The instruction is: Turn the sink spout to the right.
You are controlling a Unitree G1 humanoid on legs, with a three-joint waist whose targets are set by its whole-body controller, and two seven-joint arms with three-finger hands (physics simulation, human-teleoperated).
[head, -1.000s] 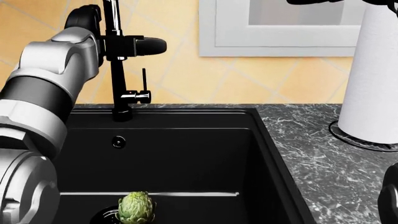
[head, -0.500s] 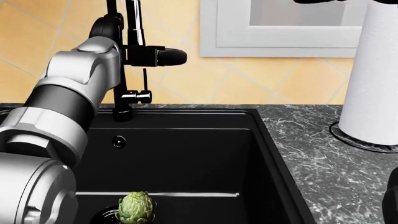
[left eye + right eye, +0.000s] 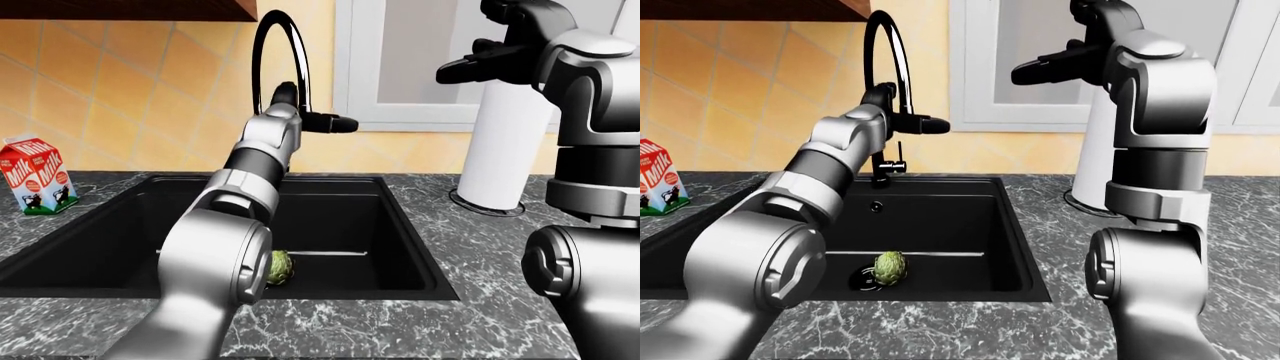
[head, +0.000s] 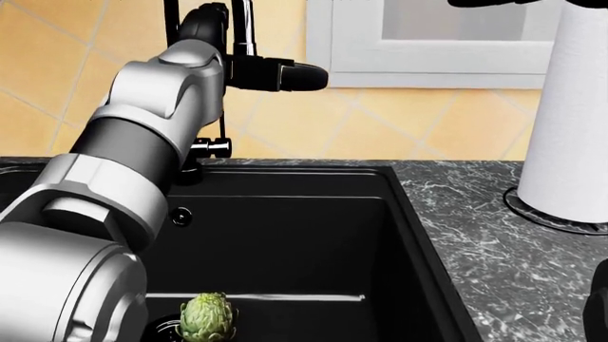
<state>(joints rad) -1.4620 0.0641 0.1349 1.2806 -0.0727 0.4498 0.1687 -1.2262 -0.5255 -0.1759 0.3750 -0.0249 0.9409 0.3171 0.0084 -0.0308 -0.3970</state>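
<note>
My left hand (image 3: 322, 122) presses against the arched sink spout (image 3: 277, 52), fingers extended, not clenched around it. Below it an artichoke (image 3: 889, 267) lies in the sink (image 3: 410, 255). My right hand (image 3: 1060, 64) hangs raised, released, by the paper towel roll (image 3: 503, 150).

The tall, arched black sink spout (image 3: 280, 56) stands upright above the black sink (image 3: 400, 225).
</note>
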